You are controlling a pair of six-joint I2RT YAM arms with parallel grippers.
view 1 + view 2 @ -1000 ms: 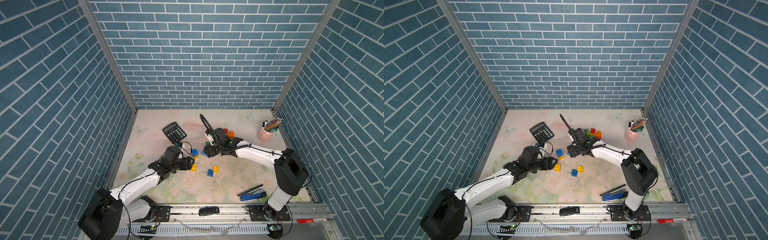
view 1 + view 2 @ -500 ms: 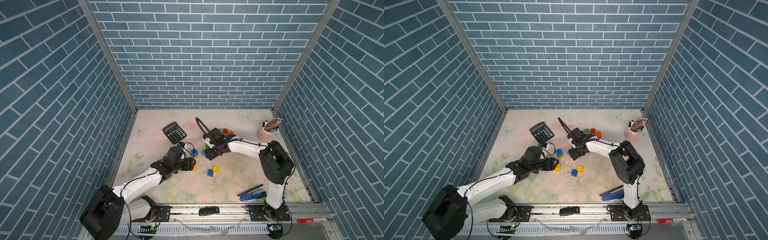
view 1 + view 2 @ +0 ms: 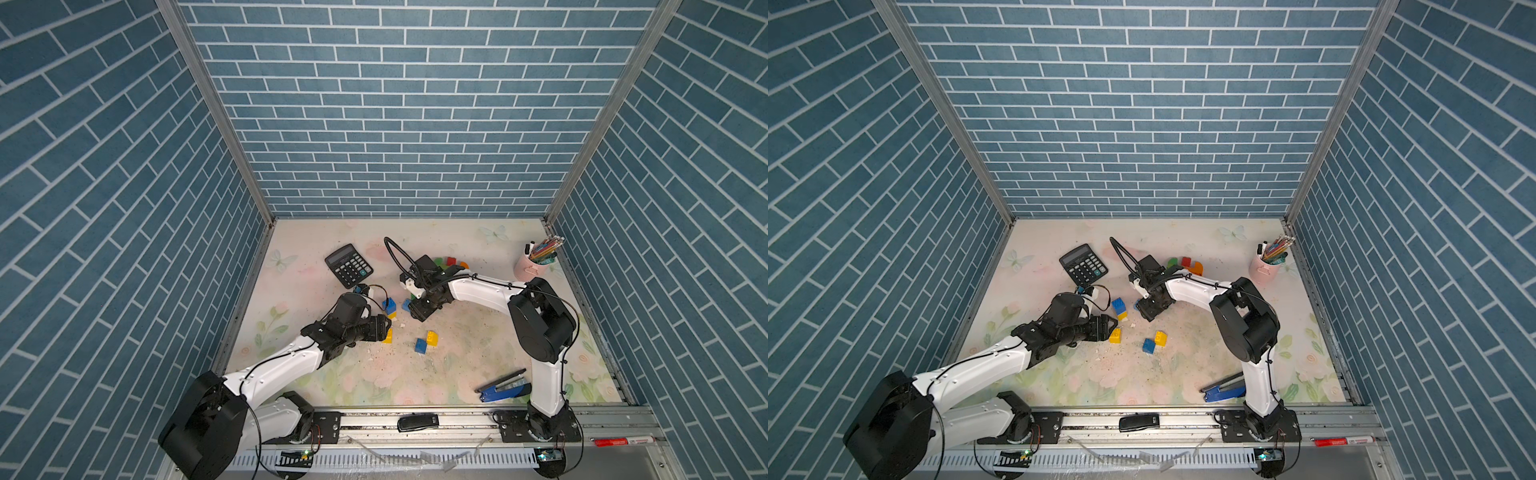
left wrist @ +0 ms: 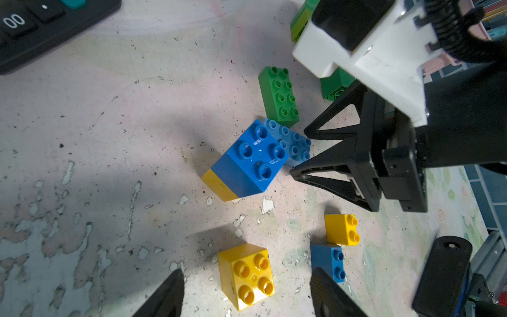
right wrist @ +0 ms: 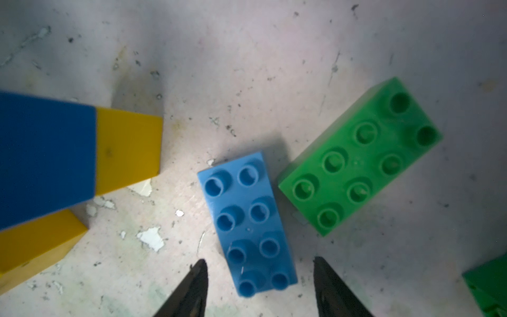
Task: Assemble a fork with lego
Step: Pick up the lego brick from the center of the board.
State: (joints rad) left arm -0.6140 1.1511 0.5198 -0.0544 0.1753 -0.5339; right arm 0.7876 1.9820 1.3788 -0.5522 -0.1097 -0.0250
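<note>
The lego lies loose mid-table. My left gripper [image 4: 247, 271] is open and is held above a yellow square brick [image 4: 248, 275]; it also shows in a top view [image 3: 386, 326]. My right gripper [image 5: 260, 260] is open, and its fingers flank the near end of a flat light-blue oblong brick [image 5: 248, 223] without touching it. A green oblong brick [image 5: 359, 162] lies beside that one. A blue brick stacked on a yellow one [image 4: 247, 162] stands between the two grippers. A small yellow brick [image 4: 341, 229] and a small blue brick [image 4: 327, 262] lie side by side.
A black calculator [image 3: 348, 264] lies at the back left. Green, red and orange bricks [image 3: 451, 262] sit behind the right arm. A pink cup of pens [image 3: 530, 268] stands at the back right, and a blue stapler [image 3: 503, 388] lies at the front right.
My right gripper has moved down over the light-blue brick, and its jaws have narrowed. The left arm has barely moved.
</note>
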